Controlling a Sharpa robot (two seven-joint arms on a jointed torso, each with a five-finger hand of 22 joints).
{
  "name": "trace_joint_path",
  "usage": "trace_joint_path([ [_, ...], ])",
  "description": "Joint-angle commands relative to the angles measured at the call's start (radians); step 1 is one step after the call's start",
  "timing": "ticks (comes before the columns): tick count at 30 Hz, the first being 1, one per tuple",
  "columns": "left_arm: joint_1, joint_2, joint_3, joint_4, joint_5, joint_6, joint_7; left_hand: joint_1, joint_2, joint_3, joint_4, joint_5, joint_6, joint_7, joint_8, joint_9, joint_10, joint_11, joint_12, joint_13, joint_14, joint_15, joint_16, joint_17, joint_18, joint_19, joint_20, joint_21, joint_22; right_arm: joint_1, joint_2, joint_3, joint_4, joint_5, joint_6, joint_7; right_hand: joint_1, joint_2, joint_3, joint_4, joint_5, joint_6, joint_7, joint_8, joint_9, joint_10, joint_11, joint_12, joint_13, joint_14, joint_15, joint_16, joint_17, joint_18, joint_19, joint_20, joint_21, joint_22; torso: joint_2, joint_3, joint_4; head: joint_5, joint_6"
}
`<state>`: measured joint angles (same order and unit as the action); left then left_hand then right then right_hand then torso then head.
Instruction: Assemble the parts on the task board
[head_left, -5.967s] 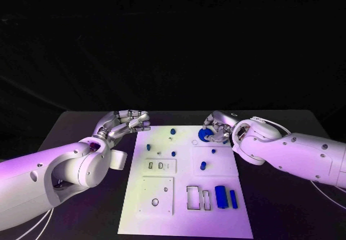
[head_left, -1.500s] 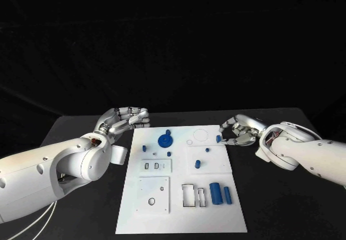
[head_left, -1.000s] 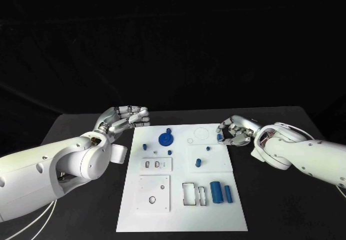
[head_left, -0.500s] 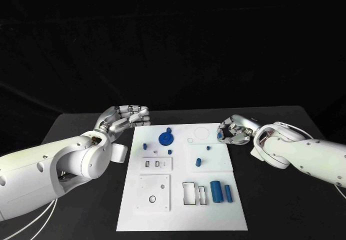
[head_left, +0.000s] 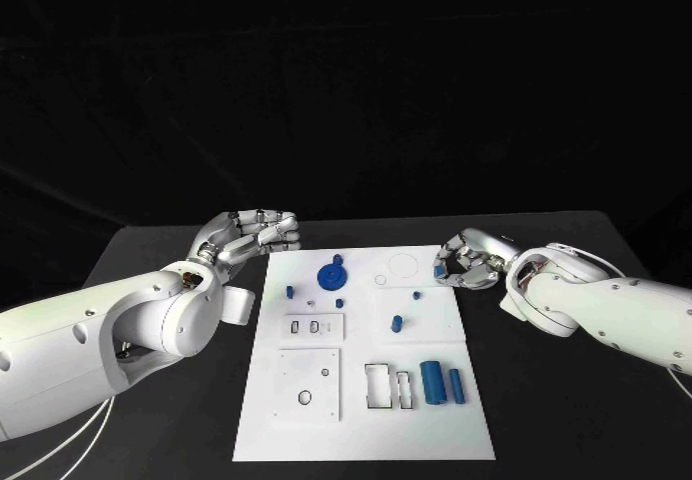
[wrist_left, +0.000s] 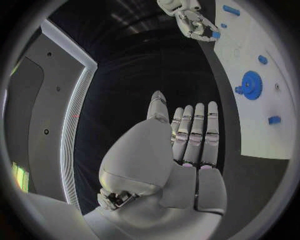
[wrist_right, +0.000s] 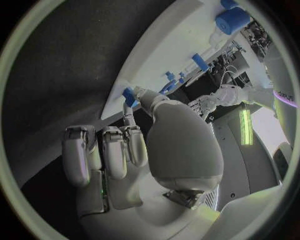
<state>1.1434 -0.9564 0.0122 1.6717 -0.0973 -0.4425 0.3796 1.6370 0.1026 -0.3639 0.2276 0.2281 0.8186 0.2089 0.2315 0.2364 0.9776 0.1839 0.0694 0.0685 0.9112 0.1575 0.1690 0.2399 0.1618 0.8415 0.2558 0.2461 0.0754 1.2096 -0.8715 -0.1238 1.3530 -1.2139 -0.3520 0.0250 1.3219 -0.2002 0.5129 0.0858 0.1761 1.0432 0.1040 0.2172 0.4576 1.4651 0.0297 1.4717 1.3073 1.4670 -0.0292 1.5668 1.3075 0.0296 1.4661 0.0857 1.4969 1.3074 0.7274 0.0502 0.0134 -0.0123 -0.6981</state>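
Held part: a small blue piece (wrist_right: 129, 95) is pinched at the fingertips of the right hand (head_left: 467, 262), at the right edge of the board in the upper right-middle of the head view; the left wrist view also shows a blue bit at those fingertips.
Board: the white task board (head_left: 368, 420) lies in the middle of the table (head_left: 577, 400), running from the centre down to the lower middle of the frame.
Parts on board: a blue gear (head_left: 332, 275) sits upper left of the board, small blue pegs (head_left: 397, 323) lie around its middle, and two blue bars (head_left: 431, 383) stand by the rectangular slots (head_left: 379, 388) lower down.
Right hand: thumb and a finger pinch the piece, the other fingers curled beside them.
Left hand: the left hand (head_left: 248, 240) hovers off the board's upper left corner, fingers straight and side by side, holding nothing.
Doing it well: the pinch is at the very tip, so the piece probably wants a slow, upright carry over its seat, lined up before lowering.
Risk: a tilted piece may jam at the hole's rim or slip out.
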Motion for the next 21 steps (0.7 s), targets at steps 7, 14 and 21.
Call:
trace_joint_path([
  [7, 0.001, -0.001, 0.001, 0.003, 0.001, 0.015, 0.009, -0.002, 0.008, -0.001, -0.007, -0.002, -0.008, 0.019, -0.006, 0.001, -0.007, 0.001, -0.004, -0.001, -0.009, 0.001, -0.006, 0.001, 0.016, 0.001, 0.005, -0.003, -0.002, -0.001, -0.003, 0.000, 0.025, -0.033, -0.077, -0.024, -0.003, 0.025, 0.013, -0.003, 0.001, 0.022, -0.014, 0.017, 0.015, 0.033, -0.012, 0.010, 0.165, 0.104, -0.011, 0.004, 0.263, -0.010, 0.053, -0.010, 0.013, 0.219, 0.000, -0.0001, -0.0002, 0.003, -0.004],
  [14, 0.001, -0.002, 0.001, -0.001, 0.001, 0.015, 0.009, -0.002, 0.008, -0.001, -0.007, -0.002, -0.008, 0.019, -0.006, 0.001, -0.007, 0.001, -0.004, -0.001, -0.009, 0.001, -0.006, 0.001, 0.016, 0.001, 0.005, -0.003, -0.002, 0.017, -0.014, 0.003, 0.125, -0.052, -0.108, -0.109, -0.011, 0.027, 0.016, -0.002, 0.006, 0.022, -0.015, 0.018, 0.017, 0.033, -0.014, 0.010, 0.165, 0.104, -0.013, 0.004, 0.263, -0.012, 0.058, -0.013, 0.019, 0.224, -0.001, -0.0024, 0.0009, 0.010, -0.008],
  [21, 0.001, 0.001, 0.001, -0.005, 0.001, 0.016, 0.007, -0.001, 0.010, -0.004, -0.010, -0.003, -0.009, 0.019, -0.006, 0.003, -0.009, 0.002, -0.004, -0.001, -0.010, 0.001, -0.008, 0.002, 0.016, 0.001, 0.005, -0.004, -0.002, 0.035, 0.024, 0.004, 0.214, -0.075, -0.109, -0.205, -0.020, 0.029, 0.018, 0.000, 0.007, 0.016, -0.015, 0.016, 0.018, 0.029, -0.015, 0.004, 0.159, 0.104, -0.014, 0.004, 0.263, -0.012, 0.057, -0.015, 0.018, 0.222, -0.003, -0.0041, 0.0001, 0.028, -0.010],
])
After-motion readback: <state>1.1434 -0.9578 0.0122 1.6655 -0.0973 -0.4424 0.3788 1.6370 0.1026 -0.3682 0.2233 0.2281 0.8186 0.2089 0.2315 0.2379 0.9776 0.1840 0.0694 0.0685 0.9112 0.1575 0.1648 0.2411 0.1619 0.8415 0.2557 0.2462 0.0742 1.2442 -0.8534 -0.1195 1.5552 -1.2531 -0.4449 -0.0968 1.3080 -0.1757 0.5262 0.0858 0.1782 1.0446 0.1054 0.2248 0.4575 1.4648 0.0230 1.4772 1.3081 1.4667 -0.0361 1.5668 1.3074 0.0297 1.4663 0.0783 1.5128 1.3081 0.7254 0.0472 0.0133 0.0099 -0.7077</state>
